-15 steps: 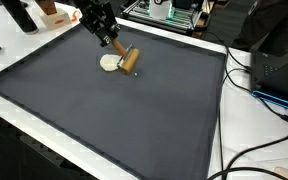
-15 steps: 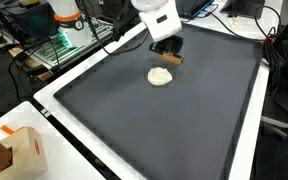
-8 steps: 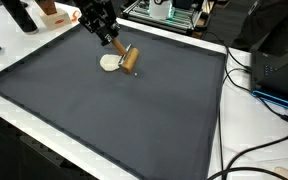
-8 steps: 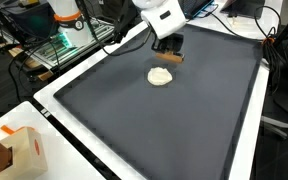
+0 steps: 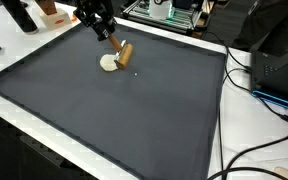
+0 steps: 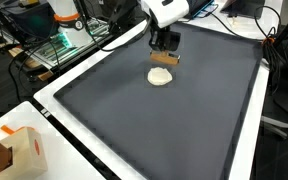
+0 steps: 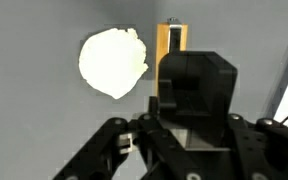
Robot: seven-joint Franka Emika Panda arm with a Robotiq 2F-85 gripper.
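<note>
A large dark grey mat is spread over a white table, whose pale rim is left showing around the mat. Beyond the table a working room is seen: black cables are trailed across the table edge, and an orange-and-white carton is set at one corner. Lit electronics are stacked behind the far edge, too small to be made out further.

Toward the far side of the mat, a pale, flattened round of dough is laid flat on the cloth, and it is shown in both exterior views. Just beside it, a small brown wooden roller is held by the black gripper, whose fingers are pinched together on the roller's handle end. The wooden barrel is left projecting past the fingertips.

In an exterior view the roller is seen directly under the gripper and on the far side of the dough, with a strip of bare mat between them. In the wrist view the dough is placed to one side of the roller, close but apart. Whether the barrel rests on the mat cannot be told.
</note>
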